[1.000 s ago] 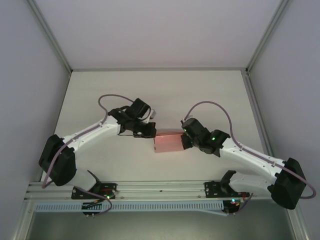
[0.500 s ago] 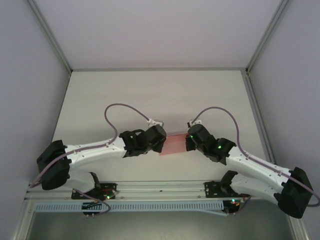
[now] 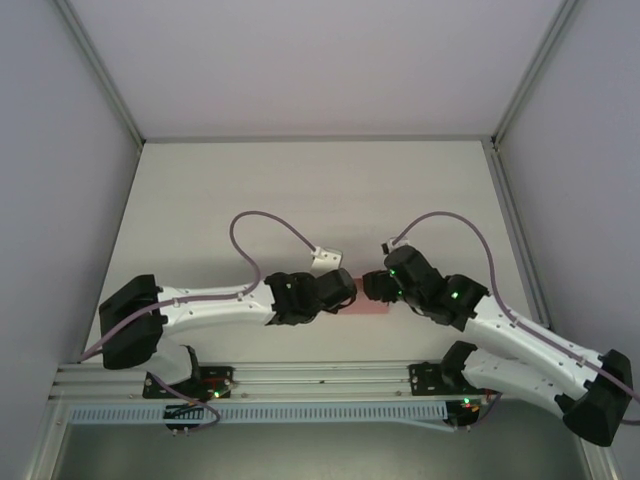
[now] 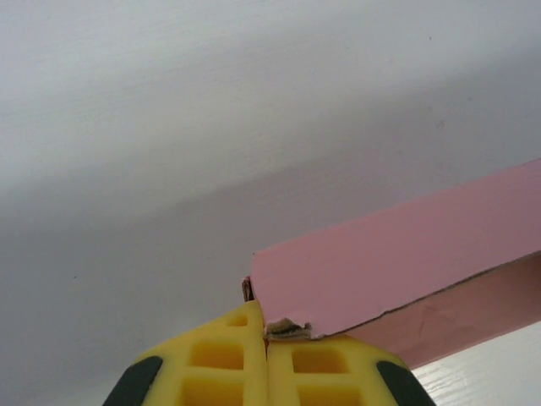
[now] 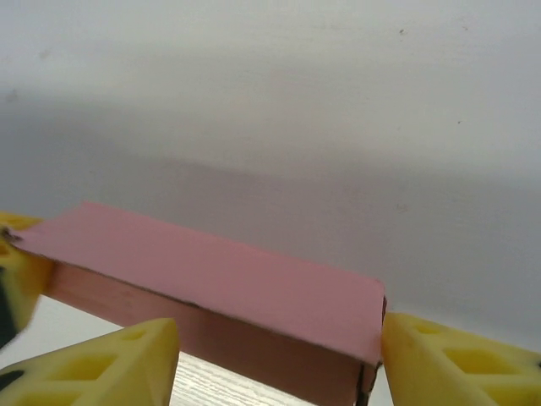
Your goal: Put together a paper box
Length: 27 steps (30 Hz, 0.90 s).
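Observation:
The paper box (image 3: 366,304) is a small flat pink card box near the table's front, between my two grippers. In the left wrist view its long side (image 4: 397,254) runs up to the right, and its torn corner sits in the seam of my left gripper (image 4: 267,326), whose yellow fingers (image 4: 211,364) are pressed together on it. My left gripper (image 3: 344,291) is at the box's left end, my right gripper (image 3: 373,287) at its right end. In the right wrist view my right gripper (image 5: 270,359) stands open, its fingers (image 5: 456,364) on either side of the box's end (image 5: 220,271).
The white table (image 3: 300,190) stretches away behind the box, with grey walls on three sides. An aluminium rail (image 3: 320,375) with the arm bases runs along the near edge. Purple cables (image 3: 270,225) arch above both wrists.
Both arms have carried the box nearer and to the right. The right gripper, shut on the box before, has opened. The left gripper has stayed shut.

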{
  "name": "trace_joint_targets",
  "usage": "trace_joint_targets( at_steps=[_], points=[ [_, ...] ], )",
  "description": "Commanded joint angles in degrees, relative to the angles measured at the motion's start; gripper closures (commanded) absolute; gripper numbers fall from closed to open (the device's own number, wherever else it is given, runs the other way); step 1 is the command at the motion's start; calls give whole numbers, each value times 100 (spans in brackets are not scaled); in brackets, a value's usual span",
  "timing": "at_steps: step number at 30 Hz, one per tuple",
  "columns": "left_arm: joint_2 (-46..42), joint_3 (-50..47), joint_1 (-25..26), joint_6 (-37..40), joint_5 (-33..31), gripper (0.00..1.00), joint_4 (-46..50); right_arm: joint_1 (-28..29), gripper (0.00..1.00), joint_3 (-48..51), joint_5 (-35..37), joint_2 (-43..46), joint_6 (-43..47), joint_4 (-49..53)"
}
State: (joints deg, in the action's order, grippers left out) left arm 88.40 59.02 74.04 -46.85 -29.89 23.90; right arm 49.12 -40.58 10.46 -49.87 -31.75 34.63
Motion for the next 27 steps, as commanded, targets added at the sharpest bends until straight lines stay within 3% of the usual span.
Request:
trace_joint_targets(
  at_steps=[1, 4, 6, 11, 17, 20, 22, 27],
  points=[
    [333, -39, 200, -49, 336, 100, 761, -148, 30, -352, 543, 100, -465, 465],
    [375, 80, 305, -24, 185, 100, 879, -457, 30, -325, 373, 146, -655, 329],
    [391, 161, 344, -126, 55, 100, 1012, -648, 35, -272, 174, 196, -901, 380],
    [345, 116, 452, -197, -139, 100, 986, -806, 41, 47, 184, 469, -1351, 1111],
    [390, 146, 577, -158, -285, 100, 959, -801, 44, 1084, -1104, 952, -1533, 312],
    [339, 106, 646, -142, -296, 100, 894, -804, 51, 1554, -952, 1172, -1595, 186],
    [258, 46, 665, -67, -289, 93, 788, -800, 64, 1839, -746, 1344, -1656, 51],
    [-6, 62, 673, 289, -8, 76, 678, -791, 73, 2187, -893, 1754, -1846, -270]
  ],
)
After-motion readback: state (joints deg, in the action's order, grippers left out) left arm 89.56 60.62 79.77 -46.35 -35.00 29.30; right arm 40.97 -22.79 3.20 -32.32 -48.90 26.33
